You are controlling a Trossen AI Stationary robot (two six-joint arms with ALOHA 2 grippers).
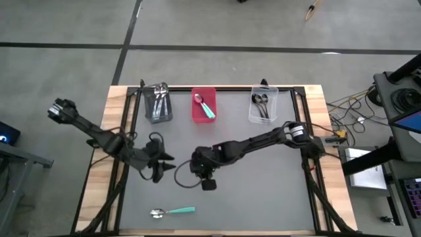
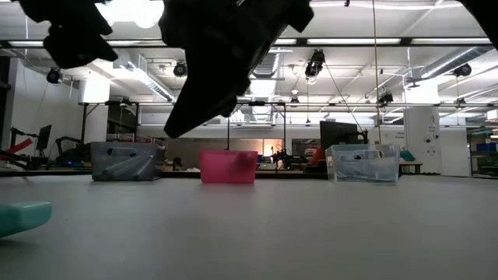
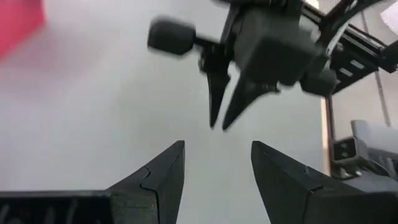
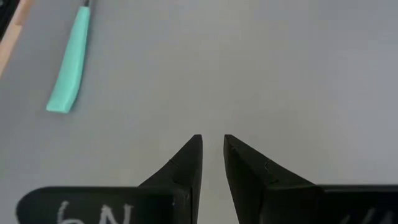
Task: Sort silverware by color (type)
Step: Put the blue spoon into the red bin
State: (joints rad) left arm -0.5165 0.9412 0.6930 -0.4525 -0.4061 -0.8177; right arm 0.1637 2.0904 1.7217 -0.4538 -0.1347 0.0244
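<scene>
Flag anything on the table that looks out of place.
One teal-handled spoon lies alone on the mat near the front edge, outside the three bins; the red bin already holds a teal one. Nothing looks spilled or damaged.

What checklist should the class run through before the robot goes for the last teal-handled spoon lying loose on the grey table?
1. One teal-handled silver spoon lies alone near the front edge: ok.
2. Right gripper holds nothing, fingers nearly closed with a slim gap; needs to widen for a pick: not ok.
3. Left gripper open, empty, moving over the table's left-centre: ok.
4. Pink rectangular bin already holds a teal-handled spoon, so it matches: ok.
5. Grey table surface between the right gripper and the spoon is free of obstacles: ok.
6. Which way the spoon's bowl faces: cannot tell.
</scene>
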